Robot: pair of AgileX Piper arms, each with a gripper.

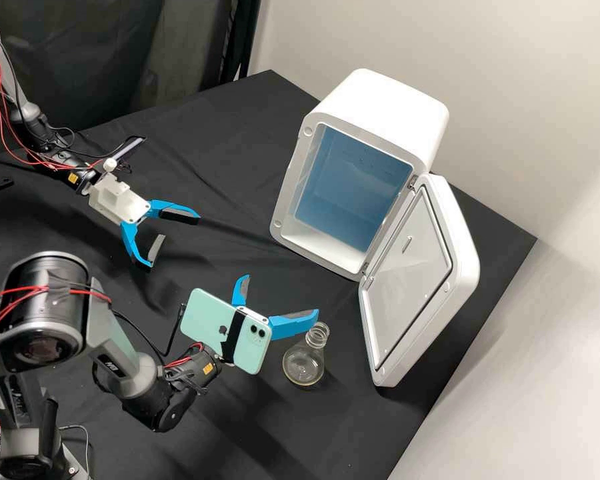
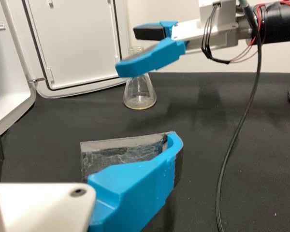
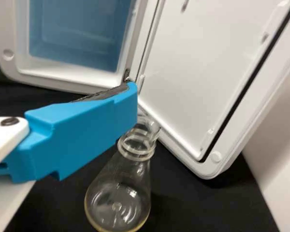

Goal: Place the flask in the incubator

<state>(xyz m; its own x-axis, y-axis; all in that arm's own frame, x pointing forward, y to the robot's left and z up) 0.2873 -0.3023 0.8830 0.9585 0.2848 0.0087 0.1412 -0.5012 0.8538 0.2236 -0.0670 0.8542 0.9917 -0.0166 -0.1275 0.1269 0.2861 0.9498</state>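
- Hovering my right gripper (image 1: 278, 301) spread wide, holding nothing, 1 finger at the neck of the flask (image 1: 305, 359).
- The flask stands upright on the bench (image 1: 233, 153), beside the open door (image 1: 410, 267) of the incubator (image 1: 380, 113).
- My left gripper (image 1: 172, 238) gapes empty.

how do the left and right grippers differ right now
The left gripper hangs over the bench, well away from the flask; the right gripper is right at the flask, one finger by its neck. The left gripper is far from the open incubator door; the right gripper is close beside it. Both are open, have blue fingers and hold nothing.
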